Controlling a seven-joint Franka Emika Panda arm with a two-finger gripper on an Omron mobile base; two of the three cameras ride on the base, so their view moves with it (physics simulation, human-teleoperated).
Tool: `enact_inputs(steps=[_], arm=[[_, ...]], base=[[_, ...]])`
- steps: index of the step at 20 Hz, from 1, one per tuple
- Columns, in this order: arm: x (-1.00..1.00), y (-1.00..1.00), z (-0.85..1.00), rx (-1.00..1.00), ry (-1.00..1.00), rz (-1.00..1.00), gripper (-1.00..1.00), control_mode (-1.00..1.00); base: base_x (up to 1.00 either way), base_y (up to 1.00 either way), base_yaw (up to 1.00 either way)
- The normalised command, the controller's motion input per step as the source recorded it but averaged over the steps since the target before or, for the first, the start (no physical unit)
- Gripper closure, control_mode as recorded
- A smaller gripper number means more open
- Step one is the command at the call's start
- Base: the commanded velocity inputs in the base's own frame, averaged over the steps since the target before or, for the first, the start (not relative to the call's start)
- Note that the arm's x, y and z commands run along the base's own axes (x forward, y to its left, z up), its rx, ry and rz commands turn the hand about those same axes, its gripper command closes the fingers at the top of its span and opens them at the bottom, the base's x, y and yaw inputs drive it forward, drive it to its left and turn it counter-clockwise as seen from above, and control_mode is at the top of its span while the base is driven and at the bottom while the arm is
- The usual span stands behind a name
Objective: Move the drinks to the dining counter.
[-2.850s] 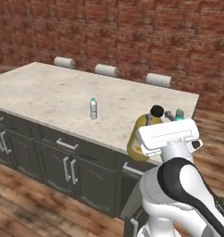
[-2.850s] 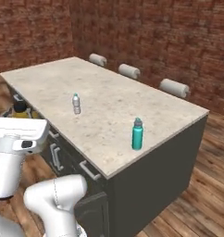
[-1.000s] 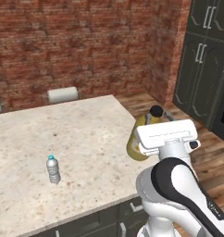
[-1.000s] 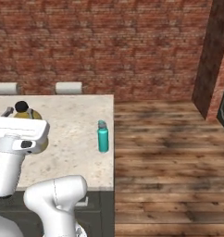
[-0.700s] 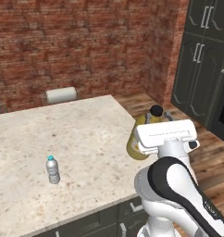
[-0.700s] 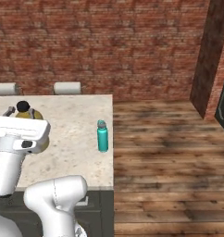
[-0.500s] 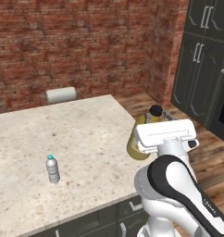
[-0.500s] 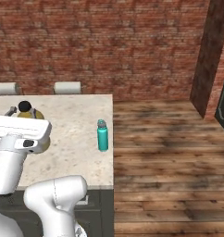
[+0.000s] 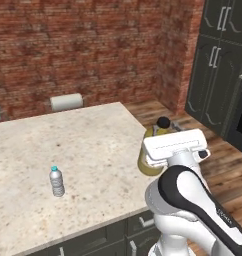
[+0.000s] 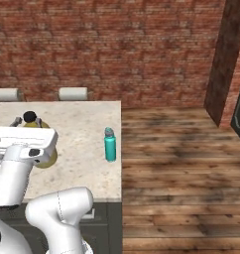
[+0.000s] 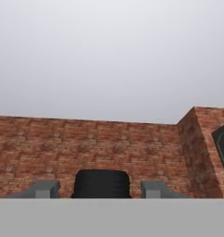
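Note:
My gripper is shut on the neck of the yellow-orange juice bottle, held upright at the right-hand edge of the dining counter. Its black cap sits between my fingertips in the hand view. From the right base view the juice bottle hangs over the stone top, behind my hand. The small clear water bottle stands upright near the counter's front edge. The teal bottle stands upright close to the counter's right edge. I cannot tell whether the juice bottle touches the top.
Two white stools stand behind the counter against the brick wall. Dark tall cabinets rise on the right. Wooden floor stretches to the right of the island.
The whole picture has shifted a lot, so the base has moved relative to the island. The juice bottle stays in my grip, and the other two bottles stand as before.

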Motion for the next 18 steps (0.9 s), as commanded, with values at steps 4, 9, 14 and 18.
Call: enact_inputs(steps=[4,9,14,18], arm=[[0.28,0.00,-0.30,-0.01,0.00,0.00,1.00,-1.00],[0.34,0.00,-0.33,0.01,0.01,0.00,1.00,-1.00],[0.40,0.01,-0.47,0.05,0.00,0.00,1.00,-1.00],[0.38,0.11,-0.59,0.04,0.00,0.00,1.00,-1.00]], base=[[0.00,0.00,0.00],[0.00,0.00,0.00],[0.00,0.00,0.00],[0.00,0.00,0.00]])
